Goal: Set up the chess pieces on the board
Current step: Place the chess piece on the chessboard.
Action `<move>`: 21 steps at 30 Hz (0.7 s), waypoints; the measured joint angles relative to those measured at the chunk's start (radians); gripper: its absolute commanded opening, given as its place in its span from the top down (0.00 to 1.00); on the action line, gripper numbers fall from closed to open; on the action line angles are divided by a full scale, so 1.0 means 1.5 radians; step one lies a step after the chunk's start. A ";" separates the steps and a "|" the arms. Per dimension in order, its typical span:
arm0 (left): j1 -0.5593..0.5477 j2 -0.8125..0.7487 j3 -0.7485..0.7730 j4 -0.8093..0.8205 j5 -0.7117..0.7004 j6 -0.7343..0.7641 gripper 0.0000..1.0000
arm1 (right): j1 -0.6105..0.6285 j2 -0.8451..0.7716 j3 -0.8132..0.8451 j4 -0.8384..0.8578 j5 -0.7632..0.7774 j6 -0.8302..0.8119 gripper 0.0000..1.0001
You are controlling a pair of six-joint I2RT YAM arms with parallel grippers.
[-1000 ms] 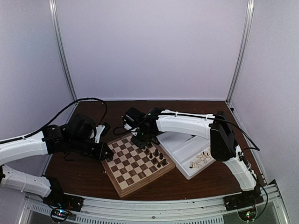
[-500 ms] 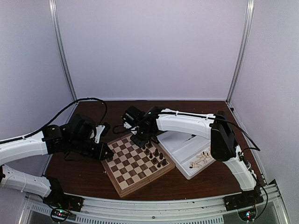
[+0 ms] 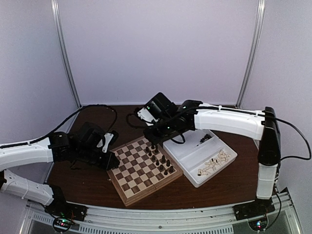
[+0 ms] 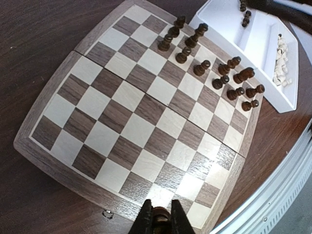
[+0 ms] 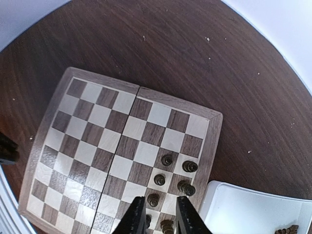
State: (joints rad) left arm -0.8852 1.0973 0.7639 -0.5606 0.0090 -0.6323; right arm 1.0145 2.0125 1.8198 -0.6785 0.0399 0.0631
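The board (image 3: 130, 187) lies angled on the dark table. Several dark chess pieces (image 3: 159, 158) stand in two rows along its right edge. My left gripper (image 3: 111, 162) hovers at the board's left edge; in the left wrist view it (image 4: 161, 222) is shut on a small dark brown chess piece (image 4: 161, 225) above the board (image 4: 122, 122), with the standing pieces (image 4: 214, 68) at the far side. My right gripper (image 3: 154, 136) is above the board's far right corner; in the right wrist view it (image 5: 160, 217) is open and empty over the pieces (image 5: 168, 180) and the board (image 5: 97, 126).
A white two-compartment tray (image 3: 187, 151) lies right of the board, holding cream pieces (image 3: 212, 165) and a few dark pieces (image 3: 204, 139). It also shows in the left wrist view (image 4: 258, 39) and the right wrist view (image 5: 243, 209). A metal rail runs along the table's near edge.
My right gripper has risen off the board's right rows and drawn back, its arm swinging right. My left gripper has barely moved.
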 measured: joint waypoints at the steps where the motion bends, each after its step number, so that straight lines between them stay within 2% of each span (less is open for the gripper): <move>1: -0.009 0.007 -0.001 0.004 -0.010 0.008 1.00 | 0.000 -0.035 -0.037 0.021 -0.007 0.005 0.75; 7: -0.029 0.032 -0.019 0.070 -0.036 0.049 1.00 | 0.000 -0.164 -0.185 0.100 -0.006 0.026 0.76; 14: -0.040 0.115 -0.019 0.138 -0.038 0.091 0.99 | -0.011 -0.260 -0.364 0.159 0.050 0.055 0.76; 21: -0.041 0.198 -0.003 0.191 -0.025 0.111 0.97 | -0.047 -0.426 -0.574 0.238 0.115 0.069 0.75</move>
State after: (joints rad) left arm -0.9466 1.3949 0.7593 -0.2745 -0.0280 -0.4652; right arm 0.9436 1.3727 0.9592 -0.3210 0.2119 0.1669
